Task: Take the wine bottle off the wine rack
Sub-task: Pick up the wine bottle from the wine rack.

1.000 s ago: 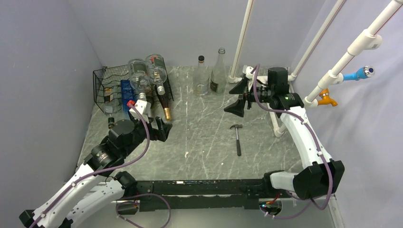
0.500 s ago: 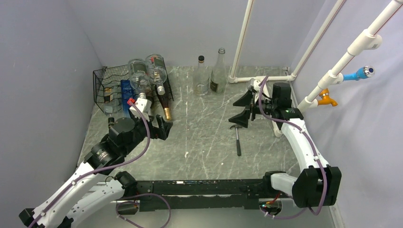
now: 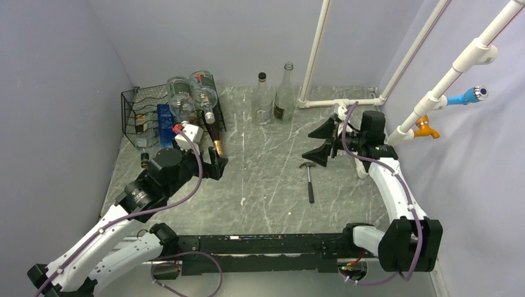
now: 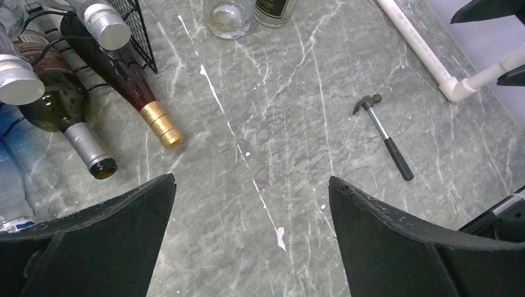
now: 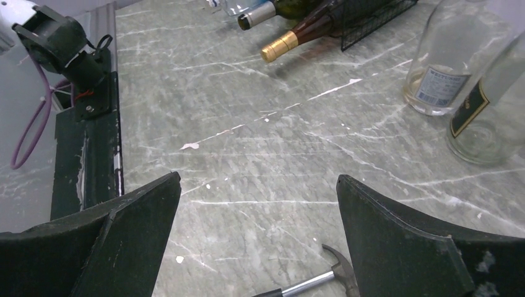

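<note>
At about 10 o'clock on the desk (image 3: 260,185) stands the black wire wine rack (image 3: 137,111), its open front facing 4 o'clock. A dark wine bottle (image 4: 117,68) lies in its low tier, body inside the wires, gold-foiled neck poking out toward 5 o'clock with the tip down on the marble. Beside it, on the 9 o'clock side, a green bottle (image 4: 52,108) with a silver neck juts out the same way. Two clear bottles (image 3: 181,96) lie on top of the rack. The left fingers (image 4: 93,247) are spread wide and hold nothing, poised near the jutting necks on their 6 o'clock side, apart from them. Over at 2 o'clock the right fingers (image 5: 396,241) are equally wide and empty, pointing toward 9 o'clock above the head of a small hammer (image 3: 309,179). Two more clear bottles (image 3: 275,99) stand upright at 12 o'clock.
</note>
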`<state>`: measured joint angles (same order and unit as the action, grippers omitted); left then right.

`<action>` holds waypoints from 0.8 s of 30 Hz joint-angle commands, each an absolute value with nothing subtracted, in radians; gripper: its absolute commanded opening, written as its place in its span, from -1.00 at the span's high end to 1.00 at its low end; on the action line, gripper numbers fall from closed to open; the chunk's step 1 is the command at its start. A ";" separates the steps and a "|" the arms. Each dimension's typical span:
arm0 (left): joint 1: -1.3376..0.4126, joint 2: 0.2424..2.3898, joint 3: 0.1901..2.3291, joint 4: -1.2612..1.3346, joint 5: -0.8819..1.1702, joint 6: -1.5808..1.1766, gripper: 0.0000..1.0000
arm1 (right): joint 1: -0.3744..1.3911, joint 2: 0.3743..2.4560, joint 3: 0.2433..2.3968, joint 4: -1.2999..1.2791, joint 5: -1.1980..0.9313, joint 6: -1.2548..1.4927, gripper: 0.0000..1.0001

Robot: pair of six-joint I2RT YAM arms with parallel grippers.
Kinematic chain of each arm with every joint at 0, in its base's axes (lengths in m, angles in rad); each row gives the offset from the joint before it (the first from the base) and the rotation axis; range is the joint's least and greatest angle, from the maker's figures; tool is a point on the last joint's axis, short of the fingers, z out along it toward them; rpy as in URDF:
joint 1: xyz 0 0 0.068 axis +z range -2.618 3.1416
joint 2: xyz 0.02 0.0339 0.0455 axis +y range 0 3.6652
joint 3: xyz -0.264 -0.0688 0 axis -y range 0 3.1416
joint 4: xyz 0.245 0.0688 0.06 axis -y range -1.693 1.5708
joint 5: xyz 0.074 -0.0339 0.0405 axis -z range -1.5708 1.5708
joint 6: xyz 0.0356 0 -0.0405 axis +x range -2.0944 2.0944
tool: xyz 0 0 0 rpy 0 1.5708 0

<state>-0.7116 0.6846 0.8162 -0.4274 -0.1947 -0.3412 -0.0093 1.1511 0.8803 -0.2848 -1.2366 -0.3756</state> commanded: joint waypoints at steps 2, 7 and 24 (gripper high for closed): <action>-0.708 0.700 0.869 -0.382 -0.179 -0.323 -0.99 | -0.043 1.122 0.866 -0.225 -1.297 -0.379 -0.99; -0.709 0.717 0.884 -0.381 -0.183 -0.310 -0.98 | -0.053 1.122 0.861 -0.227 -1.307 -0.384 -0.99; -0.706 0.756 0.924 -0.377 -0.202 -0.276 -0.98 | -0.073 1.125 0.851 -0.235 -1.318 -0.406 -0.99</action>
<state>-0.7116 0.7475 0.8768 -0.4232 -0.1967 -0.3004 -0.0643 1.1439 0.8562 -0.2752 -1.2682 -0.3779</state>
